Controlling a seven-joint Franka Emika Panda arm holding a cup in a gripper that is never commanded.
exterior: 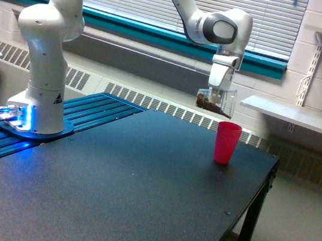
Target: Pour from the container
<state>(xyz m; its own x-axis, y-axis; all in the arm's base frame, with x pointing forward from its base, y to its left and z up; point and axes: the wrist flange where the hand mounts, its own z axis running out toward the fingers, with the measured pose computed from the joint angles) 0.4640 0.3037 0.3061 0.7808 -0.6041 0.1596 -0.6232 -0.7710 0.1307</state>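
Pouring is the step in hand, judging by the clear plastic cup [216,101] lying tipped nearly on its side in the end effector [216,93], above and a little to the exterior view's left of the pink cup [227,142]. The end effector is closed around the clear cup's wall, its fingers pressed to the sides, and the cup's wider rim points toward the exterior view's right and slightly down. Dark brown granules [210,105] lie banked along the cup's lower wall; none can be seen falling.

To do this well, the rim's low lip should sit over the pink cup's open mouth before the tilt grows, since the lip seems to hang close to that mouth's near edge. I would judge a slow, steady roll of the wrist best, because loose grains tend to slide all at once and may scatter onto the bench [138,190].

Thin, see-through plastic makes up the held cup, a flared shape wider at the rim and likely easy to squash under a hard squeeze. Opaque and tapered, the pink cup stands upright near the bench's far corner. Dark and matte, the bench top has a faint grain, and the white robot arm [45,49] is smooth and glossy.
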